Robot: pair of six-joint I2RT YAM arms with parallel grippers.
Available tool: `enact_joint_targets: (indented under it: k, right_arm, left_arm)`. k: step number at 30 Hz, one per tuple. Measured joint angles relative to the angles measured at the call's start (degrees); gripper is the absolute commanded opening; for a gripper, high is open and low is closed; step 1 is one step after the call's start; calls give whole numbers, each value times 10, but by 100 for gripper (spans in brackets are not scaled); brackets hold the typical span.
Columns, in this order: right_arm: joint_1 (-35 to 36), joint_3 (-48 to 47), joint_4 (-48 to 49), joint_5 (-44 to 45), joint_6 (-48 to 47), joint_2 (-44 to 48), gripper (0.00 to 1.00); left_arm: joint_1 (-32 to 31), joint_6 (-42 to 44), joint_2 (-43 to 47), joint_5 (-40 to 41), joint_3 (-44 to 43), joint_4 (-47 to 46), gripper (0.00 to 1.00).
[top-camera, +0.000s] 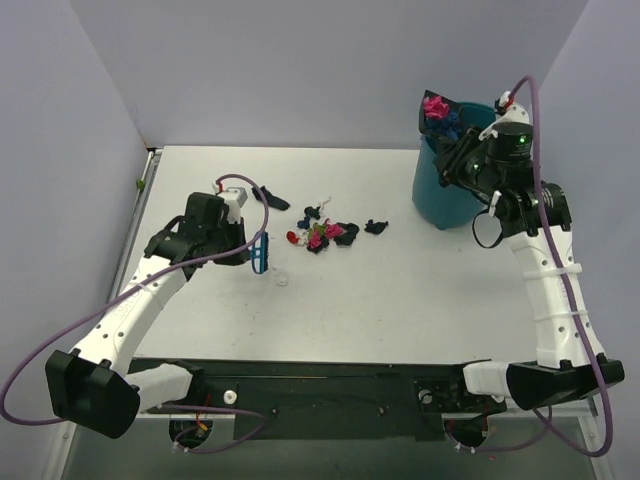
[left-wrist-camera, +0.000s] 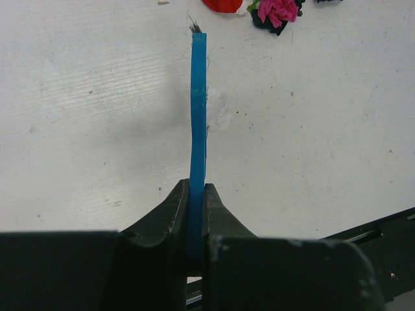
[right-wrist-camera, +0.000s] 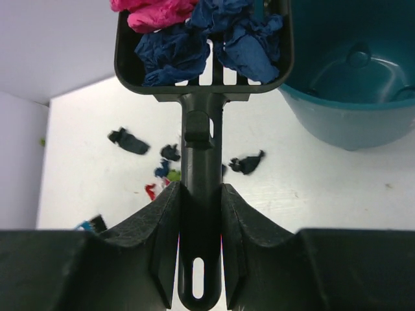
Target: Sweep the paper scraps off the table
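Several paper scraps [top-camera: 322, 234] lie mid-table on the white table [top-camera: 400, 310], pink, black, blue, red and green; some show in the left wrist view [left-wrist-camera: 275, 11] and the right wrist view [right-wrist-camera: 246, 164]. My left gripper [top-camera: 252, 250] is shut on the blue hand brush [left-wrist-camera: 198, 110], held just left of the scraps. My right gripper [top-camera: 462, 160] is shut on the black slotted scoop's handle [right-wrist-camera: 200, 162]. The scoop [top-camera: 438, 113] is raised beside the teal bin [top-camera: 447, 195] and holds pink and dark blue scraps [right-wrist-camera: 194, 39].
The teal round bin [right-wrist-camera: 350, 78] stands at the table's back right and looks empty inside. Grey walls close the back and sides. A metal rail [top-camera: 135, 215] runs along the left edge. A black base bar [top-camera: 330, 385] lies at the near edge.
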State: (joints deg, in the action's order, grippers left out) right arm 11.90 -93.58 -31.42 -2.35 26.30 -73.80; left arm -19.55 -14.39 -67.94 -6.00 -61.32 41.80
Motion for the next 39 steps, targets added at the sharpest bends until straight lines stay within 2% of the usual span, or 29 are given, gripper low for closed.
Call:
enact_joint_targets:
  k: [5, 10, 15, 21, 28, 34, 39]
  right_arm:
    - [-72, 47, 107, -99, 92, -10, 0]
    - [-150, 177, 299, -192, 241, -12, 0]
    - [-200, 302, 495, -247, 392, -24, 0]
    - [-209, 391, 655, -275, 523, -26, 0]
    - [-209, 416, 837, -290, 653, -47, 0]
    - [-209, 425, 918, -290, 718, -63, 0]
    - [-210, 490, 979, -283, 762, -62, 0]
  left_arm:
    - [0, 0, 0, -5, 8, -5, 0]
    - [0, 0, 0, -10, 14, -5, 0]
    - [0, 0, 0, -17, 15, -5, 0]
    - [0, 0, 0, -21, 15, -5, 0]
    - [0, 0, -2, -24, 15, -5, 0]
    - [0, 0, -2, -24, 15, -5, 0]
    - [0, 0, -2, -27, 15, -5, 0]
